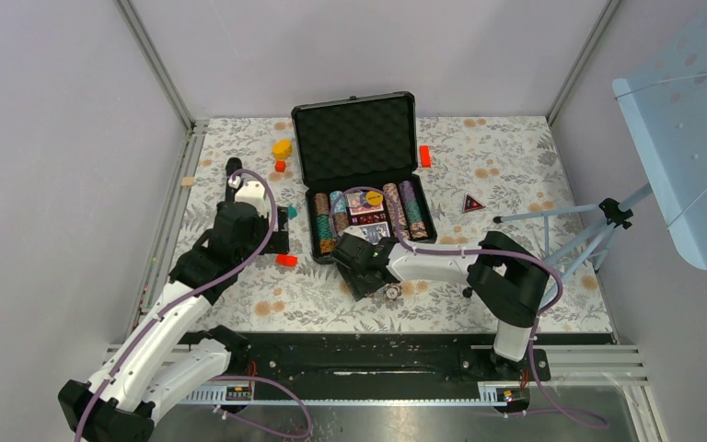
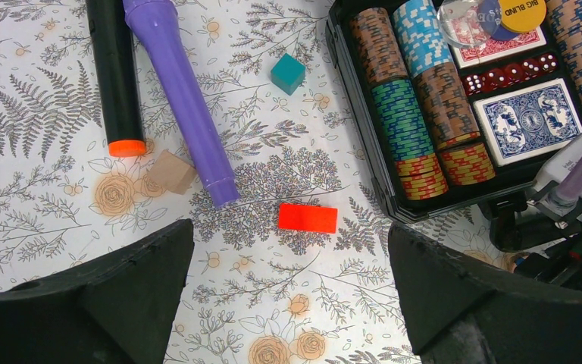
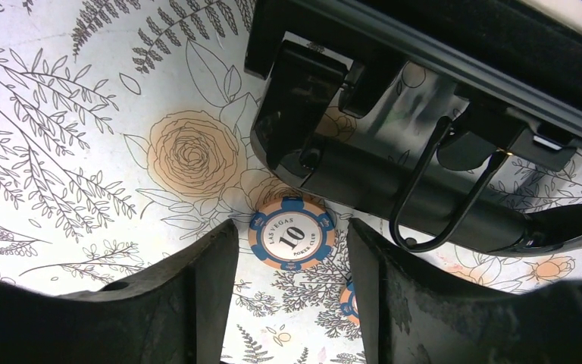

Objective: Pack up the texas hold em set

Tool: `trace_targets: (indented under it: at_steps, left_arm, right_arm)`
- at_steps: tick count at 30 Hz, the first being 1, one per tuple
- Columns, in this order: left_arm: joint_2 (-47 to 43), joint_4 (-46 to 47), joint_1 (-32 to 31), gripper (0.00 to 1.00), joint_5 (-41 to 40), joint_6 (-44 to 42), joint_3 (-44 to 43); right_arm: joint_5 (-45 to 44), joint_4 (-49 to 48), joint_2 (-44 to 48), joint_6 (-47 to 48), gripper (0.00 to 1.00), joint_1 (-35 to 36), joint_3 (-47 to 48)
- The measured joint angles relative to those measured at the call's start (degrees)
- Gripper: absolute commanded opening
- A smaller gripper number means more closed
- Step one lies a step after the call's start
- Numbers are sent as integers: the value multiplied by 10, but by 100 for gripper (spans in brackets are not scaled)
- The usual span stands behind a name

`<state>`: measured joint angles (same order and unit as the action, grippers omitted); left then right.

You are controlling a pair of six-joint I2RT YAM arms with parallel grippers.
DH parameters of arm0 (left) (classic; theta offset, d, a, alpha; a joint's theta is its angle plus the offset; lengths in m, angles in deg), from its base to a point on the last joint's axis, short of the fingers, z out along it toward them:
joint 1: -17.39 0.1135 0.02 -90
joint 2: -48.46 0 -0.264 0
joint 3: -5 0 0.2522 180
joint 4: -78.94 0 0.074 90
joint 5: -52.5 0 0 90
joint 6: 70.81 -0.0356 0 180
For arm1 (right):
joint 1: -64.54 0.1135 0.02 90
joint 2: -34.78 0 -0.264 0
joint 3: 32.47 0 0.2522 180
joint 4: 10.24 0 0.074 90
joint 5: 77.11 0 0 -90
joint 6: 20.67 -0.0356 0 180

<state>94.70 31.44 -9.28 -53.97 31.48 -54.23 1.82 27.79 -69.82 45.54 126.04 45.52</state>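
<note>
The black case (image 1: 299, 157) of the texas hold em set lies open at the table's middle, foam lid up. Rows of striped chips (image 2: 402, 121), a blue card deck (image 2: 529, 120) and red dice sit in its base. A loose blue-and-tan "10" chip (image 3: 292, 233) lies flat on the cloth in front of the case handle (image 3: 394, 174). My right gripper (image 3: 292, 246) is open, its tips either side of this chip, holding nothing. A second chip (image 3: 348, 299) peeks from behind the right finger. My left gripper (image 2: 289, 243) stands wide open and empty, left of the case.
A red block (image 2: 308, 218) lies just beyond the left fingers. A purple cylinder (image 2: 182, 98), a black cylinder (image 2: 117, 76), a teal cube (image 2: 287, 73) and a wooden block (image 2: 170, 171) lie further left. A yellow block (image 1: 282, 147) and a triangular marker (image 1: 473, 203) flank the case.
</note>
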Motion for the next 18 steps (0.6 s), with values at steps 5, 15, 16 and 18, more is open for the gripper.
trace_targets:
  at_steps: [5, 15, 16, 18]
  left_arm:
    - [0, 0, 0, 99, 0, 0, 0]
    - [0, 0, 0, 99, 2, 0, 0]
    - [0, 0, 0, 99, 2, 0, 0]
    - [0, 0, 0, 99, 2, 0, 0]
  right_arm:
    - [-1, -7, 5, 2, 57, 0, -7]
    - [-2, -14, 11, 4, 50, 0, -15]
    - [-2, -14, 11, 5, 49, 0, -15]
    - [-2, -13, 11, 5, 46, 0, -15]
